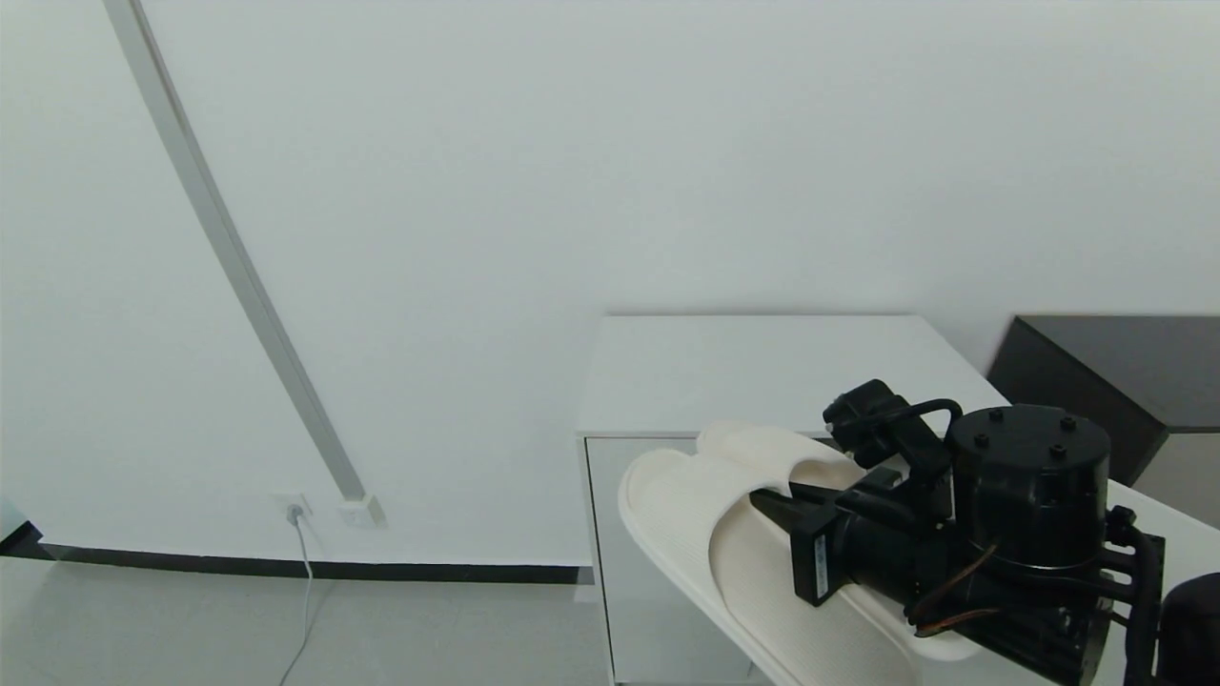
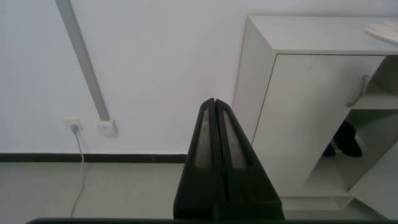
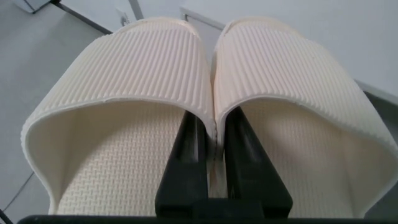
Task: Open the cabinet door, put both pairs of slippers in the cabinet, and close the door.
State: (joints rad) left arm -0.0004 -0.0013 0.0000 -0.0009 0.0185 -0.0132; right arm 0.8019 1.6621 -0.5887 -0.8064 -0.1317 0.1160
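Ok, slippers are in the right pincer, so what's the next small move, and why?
Probably lower the right pincer toward the cabinet's open front. It is shut on the slippers and holds them in front of the cabinet, and the left wrist view shows the door standing open with a shelf inside to take them.

No legible text, numbers, brand marks or signs in any view. One candidate only: a small pale sticker (image 1: 821, 564) on the end face of the black housing (image 1: 863, 553) of the right arm, between 4 and 5 o'clock in the head view, just beside the white slippers (image 1: 686, 514). Dark marks show on the sticker, but the print is too small to read.
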